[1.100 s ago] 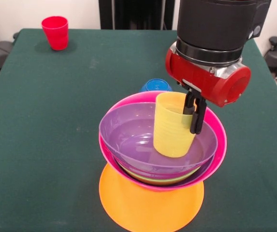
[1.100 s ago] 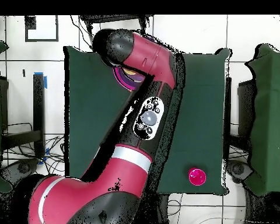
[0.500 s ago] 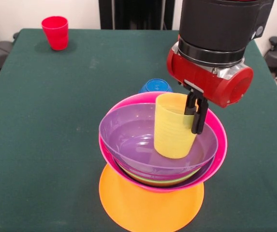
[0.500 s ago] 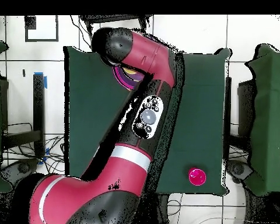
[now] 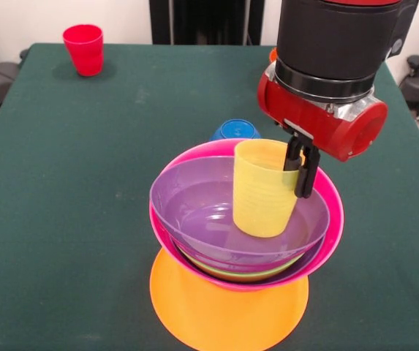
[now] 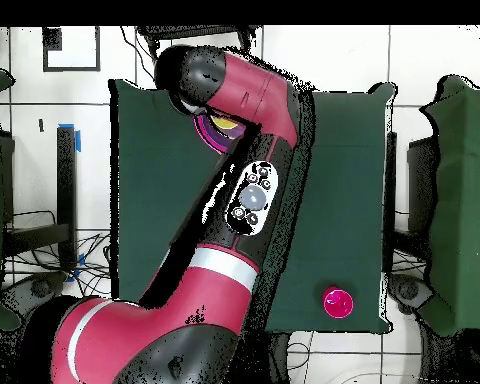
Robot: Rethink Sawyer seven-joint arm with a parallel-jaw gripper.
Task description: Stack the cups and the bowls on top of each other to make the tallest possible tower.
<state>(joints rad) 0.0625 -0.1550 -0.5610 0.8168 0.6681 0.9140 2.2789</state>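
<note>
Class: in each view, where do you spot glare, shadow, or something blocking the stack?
Front view: soft highlights gleam inside the top purple bowl; the red cup casts a faint shadow on the cloth. Overhead view: the arm hides nearly all the tower.

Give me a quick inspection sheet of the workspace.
Surface: green cloth table.
Job's things: yellow cup upright in purple bowl, nested in pink bowl on orange plate; blue bowl upside down behind the pile; red cup at a far corner.
Clutter: nothing seen.
Gripper: gripper at the yellow cup's rim; grip unclear.
Cables: on the floor beside the table.
Surroundings: tiled floor.
</note>
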